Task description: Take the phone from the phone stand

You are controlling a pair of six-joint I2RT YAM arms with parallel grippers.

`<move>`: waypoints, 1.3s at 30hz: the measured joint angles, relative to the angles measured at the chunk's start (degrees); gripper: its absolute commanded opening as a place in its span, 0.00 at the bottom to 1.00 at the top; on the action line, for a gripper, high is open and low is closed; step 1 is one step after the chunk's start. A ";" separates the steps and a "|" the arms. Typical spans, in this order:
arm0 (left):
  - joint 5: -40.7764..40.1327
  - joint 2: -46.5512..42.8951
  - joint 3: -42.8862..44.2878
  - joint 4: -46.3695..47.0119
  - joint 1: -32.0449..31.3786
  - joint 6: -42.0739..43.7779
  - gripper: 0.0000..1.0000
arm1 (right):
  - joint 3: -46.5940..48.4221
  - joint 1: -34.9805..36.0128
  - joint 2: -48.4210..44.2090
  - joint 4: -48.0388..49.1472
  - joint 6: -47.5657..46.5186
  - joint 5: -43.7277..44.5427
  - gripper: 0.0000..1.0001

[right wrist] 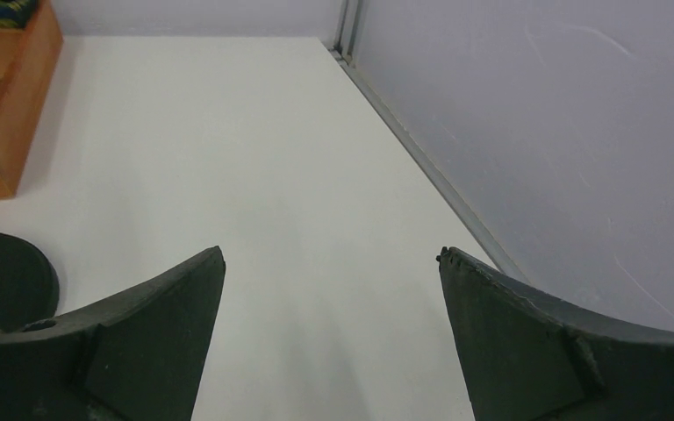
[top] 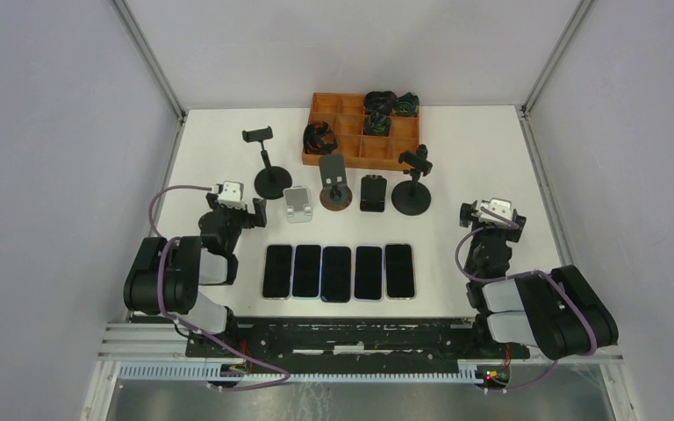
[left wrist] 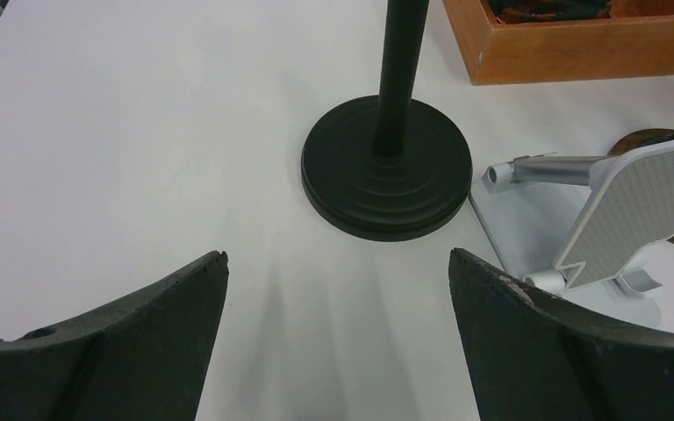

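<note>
Top external view showing five phones (top: 337, 272) lying flat near the stands (top: 334, 184), none holding a phone; matching a finished job. Left gripper (top: 239, 207) and right gripper (top: 490, 213) both resting spread open, gripping nothing.

Flat white tabletop (top: 219, 149), enclosed left, right and rear by plain pale grey wall panels (top: 53, 132). Slim aluminium corner posts (top: 151, 60) at both rear corners. Even, soft lighting, faint shadows.
</note>
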 measured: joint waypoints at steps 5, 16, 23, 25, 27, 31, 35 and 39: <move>-0.39 0.00 0.00 -0.02 0.00 0.00 1.00 | 0.00 0.02 3.48 6.75 -2.82 -4.92 0.98; -0.42 0.48 0.04 -0.42 0.00 -0.04 1.00 | -0.02 -7.56 3.76 2.12 1.49 -11.85 0.98; -0.42 0.48 0.04 -0.42 0.00 -0.07 1.00 | -0.02 -7.56 3.69 1.92 1.90 -13.16 0.98; -0.42 0.48 0.04 -0.44 0.00 -0.09 1.00 | -0.02 -7.56 3.67 1.84 2.01 -13.27 0.98; -0.42 0.48 0.04 -0.44 0.00 -0.09 1.00 | -0.02 -7.56 3.67 1.77 2.03 -13.31 0.98; -0.39 0.48 0.04 -0.44 0.00 -0.11 1.00 | -0.02 -7.56 3.67 1.77 2.03 -13.44 0.98; -0.39 0.48 0.04 -0.44 0.00 -0.13 1.00 | -0.02 -7.56 3.67 1.77 2.05 -13.44 0.98; -0.42 0.48 0.04 -0.66 0.00 -0.13 1.00 | -0.02 -7.56 3.67 1.77 2.05 -13.44 0.98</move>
